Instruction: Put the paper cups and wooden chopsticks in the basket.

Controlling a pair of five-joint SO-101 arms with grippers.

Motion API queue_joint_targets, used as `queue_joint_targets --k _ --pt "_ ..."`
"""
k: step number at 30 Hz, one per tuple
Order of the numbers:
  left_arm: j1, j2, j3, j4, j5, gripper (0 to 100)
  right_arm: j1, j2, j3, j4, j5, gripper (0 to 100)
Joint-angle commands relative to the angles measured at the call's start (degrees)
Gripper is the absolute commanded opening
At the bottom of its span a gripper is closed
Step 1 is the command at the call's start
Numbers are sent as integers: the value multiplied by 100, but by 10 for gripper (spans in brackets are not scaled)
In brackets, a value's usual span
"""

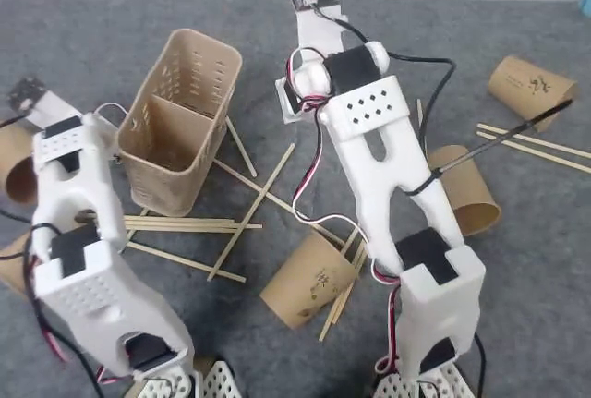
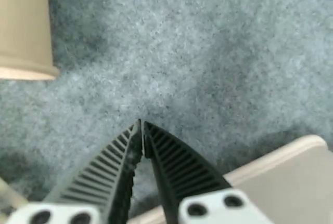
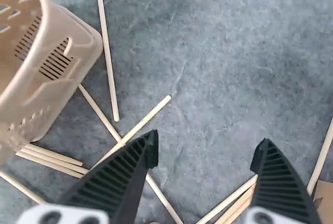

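1. Left gripper: fingers clenched tip to tip, nothing between them. Grey carpet beneath, a paper cup near.
2. Right gripper: fingers spread wide, empty, over loose chopsticks just beside the basket.
3. High view: basket upright between the arms, chopsticks scattered round its base, paper cups on their sides on the carpet.

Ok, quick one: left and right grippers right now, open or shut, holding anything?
Left gripper: shut, holding nothing.
Right gripper: open, empty, above loose chopsticks.
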Motion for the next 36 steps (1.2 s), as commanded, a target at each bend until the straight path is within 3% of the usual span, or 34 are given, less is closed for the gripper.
queue_joint_targets --k 1,8,14,18,25,36 --pt "0 -62 -242 53 53 13 -101 -620 -536 40 -299 300" --pt "0 -62 -242 44 53 13 -136 -743 -756 -418 -2224 300" --pt "0 -62 -242 44 53 13 -382 -409 -756 -1420 -2971 299" --pt "0 -62 -242 44 53 13 -497 -295 -765 -1912 -2734 299" --pt "9 -62 -259 35 35 13 -875 268 -756 -1886 -1855 299" --pt "9 -62 -259 35 35 13 -884 1393 -800 -2396 -1793 299"
